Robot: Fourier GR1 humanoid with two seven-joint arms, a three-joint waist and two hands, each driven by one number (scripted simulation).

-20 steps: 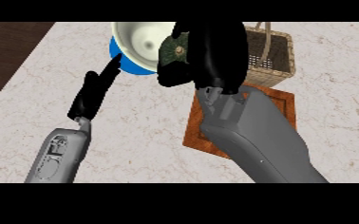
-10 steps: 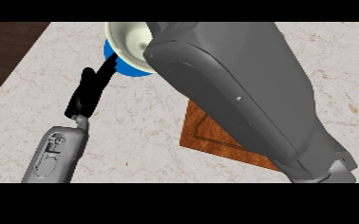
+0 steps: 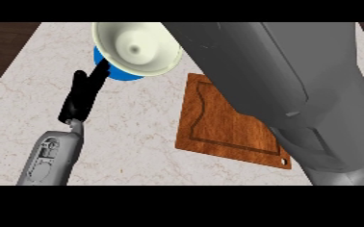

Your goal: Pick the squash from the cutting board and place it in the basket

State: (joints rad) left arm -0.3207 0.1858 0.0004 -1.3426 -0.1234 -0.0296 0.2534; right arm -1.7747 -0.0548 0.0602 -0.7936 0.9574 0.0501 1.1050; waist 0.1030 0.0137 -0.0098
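Note:
The wooden cutting board [image 3: 224, 125] lies on the counter right of centre, and the part that shows is bare. My right forearm [image 3: 284, 81] rises close to the camera and fills the right side of the head view. It hides my right hand, the squash and the basket. My left hand [image 3: 80, 96] stands at the left with its fingers straight and pointing up toward the blue plate, holding nothing.
A cream bowl [image 3: 138, 45] sits on a blue plate [image 3: 117, 72] at the back, left of centre. The marble counter [image 3: 135, 134] stretches between my left forearm and the board. A dark wooden strip [image 3: 14, 38] borders the counter's far left.
My right forearm has lifted toward the camera and shifted right, now covering the hand, squash and basket. More of the board shows, with nothing on it. The left hand has stayed still.

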